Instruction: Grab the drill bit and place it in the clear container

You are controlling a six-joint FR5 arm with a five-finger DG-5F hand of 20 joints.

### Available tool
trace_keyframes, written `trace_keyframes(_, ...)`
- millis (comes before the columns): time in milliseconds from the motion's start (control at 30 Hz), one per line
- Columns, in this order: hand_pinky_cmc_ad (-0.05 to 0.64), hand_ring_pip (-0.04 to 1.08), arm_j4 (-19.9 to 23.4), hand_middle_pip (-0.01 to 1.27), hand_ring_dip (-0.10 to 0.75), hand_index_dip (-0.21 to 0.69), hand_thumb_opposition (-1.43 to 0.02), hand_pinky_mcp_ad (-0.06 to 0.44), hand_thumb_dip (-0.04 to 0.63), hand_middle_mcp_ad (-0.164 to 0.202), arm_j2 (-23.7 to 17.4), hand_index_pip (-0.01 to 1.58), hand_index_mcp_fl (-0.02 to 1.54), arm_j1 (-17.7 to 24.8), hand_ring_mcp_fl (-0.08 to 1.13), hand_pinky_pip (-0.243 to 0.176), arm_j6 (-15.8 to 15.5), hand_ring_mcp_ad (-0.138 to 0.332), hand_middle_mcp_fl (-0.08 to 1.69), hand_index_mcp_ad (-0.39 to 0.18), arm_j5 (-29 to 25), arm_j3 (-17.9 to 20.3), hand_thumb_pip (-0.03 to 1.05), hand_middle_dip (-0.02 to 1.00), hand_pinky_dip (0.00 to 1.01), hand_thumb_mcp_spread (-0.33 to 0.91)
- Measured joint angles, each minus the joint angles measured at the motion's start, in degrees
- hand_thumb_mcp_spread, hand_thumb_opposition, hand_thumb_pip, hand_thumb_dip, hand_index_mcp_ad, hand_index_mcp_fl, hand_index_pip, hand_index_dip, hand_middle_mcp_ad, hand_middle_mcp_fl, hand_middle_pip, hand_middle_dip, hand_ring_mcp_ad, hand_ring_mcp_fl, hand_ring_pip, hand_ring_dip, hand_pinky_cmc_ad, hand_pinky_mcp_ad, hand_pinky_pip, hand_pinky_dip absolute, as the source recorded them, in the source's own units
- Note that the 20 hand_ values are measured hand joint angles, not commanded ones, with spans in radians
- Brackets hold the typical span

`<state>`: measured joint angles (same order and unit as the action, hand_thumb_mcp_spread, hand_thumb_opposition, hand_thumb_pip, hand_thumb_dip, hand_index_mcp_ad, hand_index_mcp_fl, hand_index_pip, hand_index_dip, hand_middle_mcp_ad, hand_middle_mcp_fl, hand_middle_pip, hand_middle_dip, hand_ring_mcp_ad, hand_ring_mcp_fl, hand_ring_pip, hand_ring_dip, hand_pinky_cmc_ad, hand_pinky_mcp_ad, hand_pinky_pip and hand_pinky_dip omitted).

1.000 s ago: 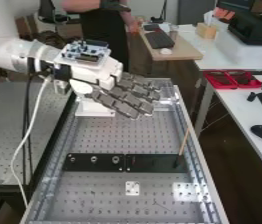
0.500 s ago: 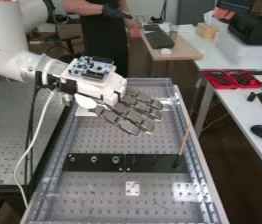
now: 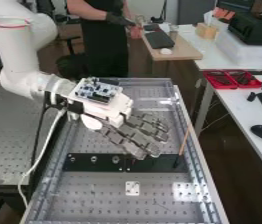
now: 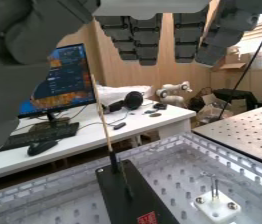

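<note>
- Showing beyond the bench, the wrist view takes in a lit monitor (image 4: 58, 80), a pair of black headphones (image 4: 133, 100) and a small white robot arm (image 4: 173, 92) – the high view gives red trays (image 3: 233, 80) on the side table instead.
- In the wrist view, two slender metal pins (image 4: 214, 187) rise close together from a small white plate (image 4: 218, 207); in the high view that plate lies flat on the perforated bench (image 3: 102, 202), at the near side of two dark plates.
- One dark plate (image 3: 82, 162) bears round fittings (image 3: 94, 159); the other (image 3: 151, 162), end to end with it, carries a thin tan rod (image 3: 183, 142) with a dark lower end, standing slightly tilted near the plate's end away from the arm.
- Which of these is the drill bit, the rod or one of the pins, I cannot say for certain.
- The arm (image 3: 22, 62) comes in from the high view's upper left, bends, and slopes down to the hand (image 3: 130, 142), palm side downward.
- The hand is released and relaxed – its fingers extended, slightly parted, reaching over the dark plates, with the rod just beside them and apart.
</note>
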<state>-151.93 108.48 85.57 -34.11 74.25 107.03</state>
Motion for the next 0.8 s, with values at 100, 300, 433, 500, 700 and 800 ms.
trace_keyframes(100, 0.260, 0.10, -0.2, 0.16, -0.016, 0.202, -0.68, 0.187, 0.012, 0.122, 1.4, 0.08, 0.01, -0.3, 0.04, -0.089, -0.1, 0.234, 0.01, 0.106, 0.2, -1.0, 0.46, 0.04, 0.24, 0.19)
trace_keyframes(300, 0.257, 0.10, 0.2, 0.16, -0.012, 0.202, -0.70, 0.187, 0.016, 0.120, 4.1, 0.08, 0.04, -1.0, 0.03, -0.091, -0.3, 0.232, 0.01, 0.094, 0.8, -2.6, 0.48, 0.05, 0.26, 0.22)
trace_keyframes(433, 0.257, 0.10, 0.8, 0.16, -0.012, 0.202, -0.70, 0.185, 0.023, 0.120, 6.2, 0.10, 0.12, -1.6, 0.03, -0.094, -0.2, 0.232, 0.04, 0.089, 1.1, -4.0, 0.53, 0.06, 0.28, 0.23)
trace_keyframes(500, 0.257, 0.10, 0.9, 0.16, -0.016, 0.202, -0.71, 0.185, 0.047, 0.120, 7.0, 0.10, 0.14, -1.9, 0.03, -0.094, -0.1, 0.234, 0.04, 0.086, 1.2, -4.6, 0.56, 0.06, 0.29, 0.25)
trace_keyframes(700, 0.253, 0.09, 1.0, 0.15, -0.016, 0.202, -0.72, 0.185, 0.113, 0.120, 9.3, 0.12, 0.23, -2.8, 0.03, -0.094, 0.1, 0.230, 0.07, 0.077, 2.1, -6.9, 0.64, 0.08, 0.29, 0.30)
trace_keyframes(800, 0.253, 0.10, 0.6, 0.15, -0.016, 0.195, -0.75, 0.185, 0.143, 0.120, 10.3, 0.20, 0.23, -3.2, 0.03, -0.094, 0.2, 0.234, 0.10, 0.068, 2.7, -8.0, 0.65, 0.09, 0.29, 0.30)
